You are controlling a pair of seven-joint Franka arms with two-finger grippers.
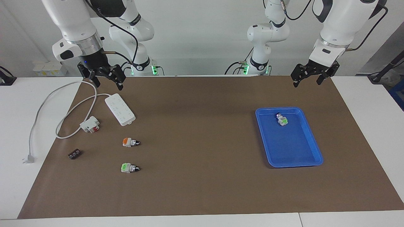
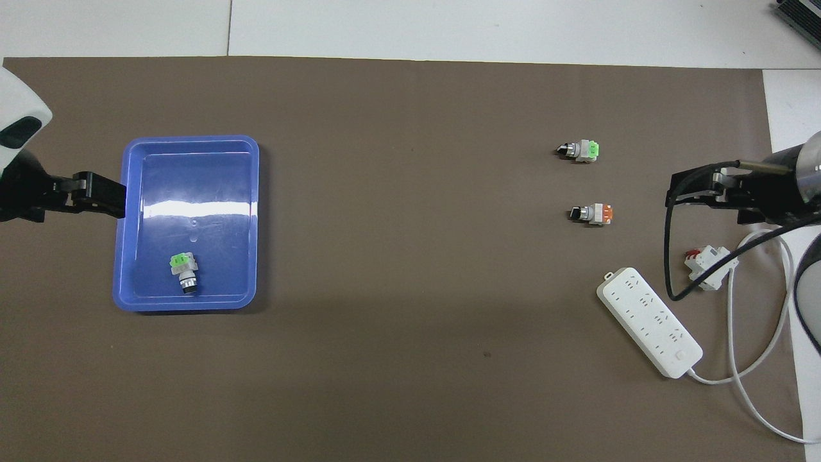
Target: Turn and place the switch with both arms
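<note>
Three selector switches show. An orange-faced switch (image 1: 130, 142) (image 2: 593, 213) lies on its side on the brown mat toward the right arm's end. A green-faced switch (image 1: 128, 167) (image 2: 580, 149) lies farther from the robots than it. A third, green-faced switch (image 1: 282, 119) (image 2: 183, 271) lies in the blue tray (image 1: 290, 145) (image 2: 192, 192). My right gripper (image 1: 107, 83) (image 2: 680, 192) hangs open and empty above the mat's edge near the power strip. My left gripper (image 1: 306, 82) (image 2: 96, 196) hangs open and empty above the mat beside the tray.
A long white power strip (image 1: 120, 109) (image 2: 649, 323) with a looping cord lies near the right gripper. A white-and-red clip block (image 1: 90, 124) (image 2: 709, 264) sits beside it. A small dark block (image 1: 74, 154) lies farther out. A plug (image 1: 28, 159) lies off the mat.
</note>
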